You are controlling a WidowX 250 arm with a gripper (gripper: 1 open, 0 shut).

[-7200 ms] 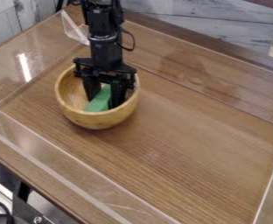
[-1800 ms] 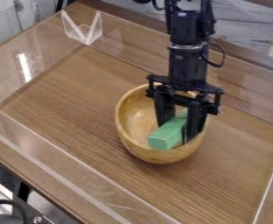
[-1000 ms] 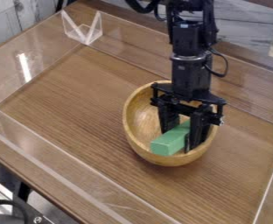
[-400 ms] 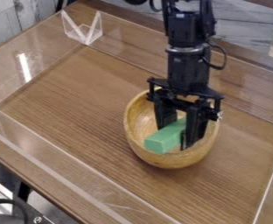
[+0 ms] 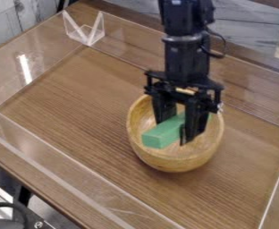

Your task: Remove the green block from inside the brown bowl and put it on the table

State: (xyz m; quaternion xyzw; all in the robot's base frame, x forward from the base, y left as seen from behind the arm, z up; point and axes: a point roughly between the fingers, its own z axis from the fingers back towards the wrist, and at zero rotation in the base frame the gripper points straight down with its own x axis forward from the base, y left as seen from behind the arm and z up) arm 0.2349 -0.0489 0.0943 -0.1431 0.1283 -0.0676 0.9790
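Single camera view. Brown bowl (image 5: 175, 139) sits right of centre on the counter (image 5: 71, 116), away from its right edge. Black gripper (image 5: 181, 128) points down into the bowl, jaws clamped narrow on the green block (image 5: 164, 134). The block hangs tilted over the bowl's hollow. Clear stand (image 5: 82, 27) at upper left.

arm: cut off by the top edge above the tool (image 5: 181, 112) | green block (image 5: 163, 135): far end hidden behind tool fingers | brown bowl (image 5: 175, 159): rear rim partly hidden by tool | tabletop (image 5: 82, 98): cropped at edges
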